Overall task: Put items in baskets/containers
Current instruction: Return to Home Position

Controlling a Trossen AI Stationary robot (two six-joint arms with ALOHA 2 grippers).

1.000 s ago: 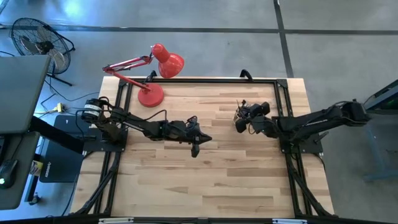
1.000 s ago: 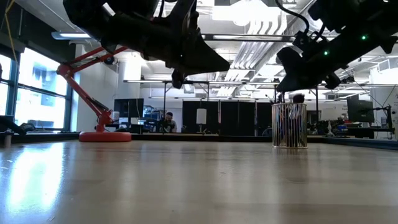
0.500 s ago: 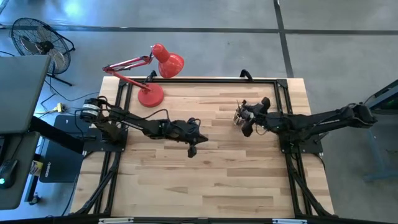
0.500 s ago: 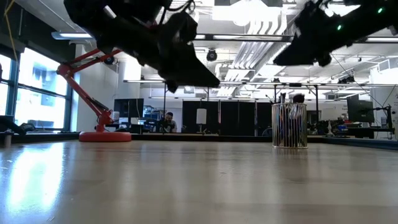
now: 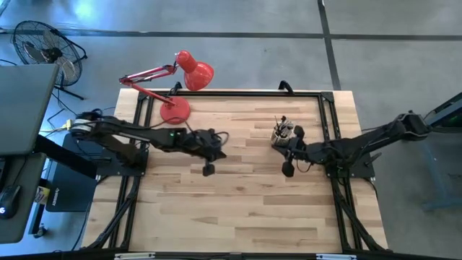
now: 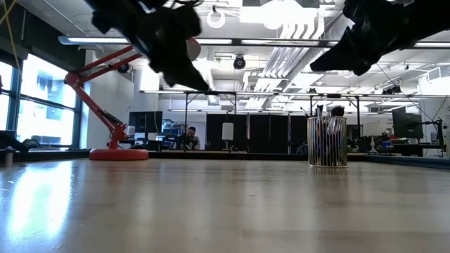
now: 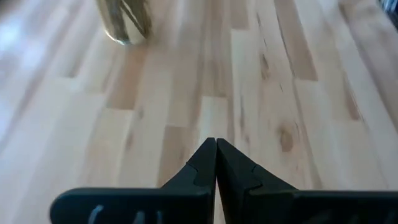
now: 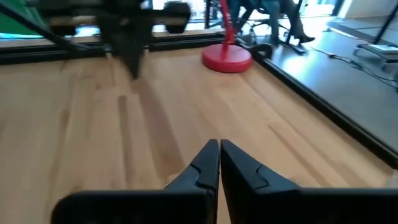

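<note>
— Where is the glass cup [image 6: 328,159] standing?

— It is standing upright on the worktop [image 5: 238,209], in the half toward the right edge. It is sitting closer to the far edge than to the near one, and well apart from every corner.

— And the makeup brushes [image 6: 324,138]?

— They are standing bunched inside the cup, showing as dark streaks through the glass. Their thin tips are poking up above the rim. How many there are, I cannot tell.

— What is the left gripper [image 5: 208,170] doing?

— It is hanging high above the wood, near the middle of the worktop and a little toward the left edge. Its fingers [image 7: 202,163] are pressing together tip to tip, clamping on nothing. From its wrist camera the cup is showing well ahead, across bare planks.

— And the right gripper [image 5: 288,172]?

— It is hovering just on the near-edge side of the cup, raised above the wood and not touching the glass. Its fingers [image 8: 205,163] are likewise lying flush against each other, carrying nothing.

— Is anything else sitting on the worktop?

— A red desk lamp [image 5: 175,110] is resting its round base by the far left corner. Its head is reaching out past the far edge.

— Is anybody showing in the room?

— A person [image 6: 190,138] is sitting far off beyond the far edge, small in the low view.
</note>
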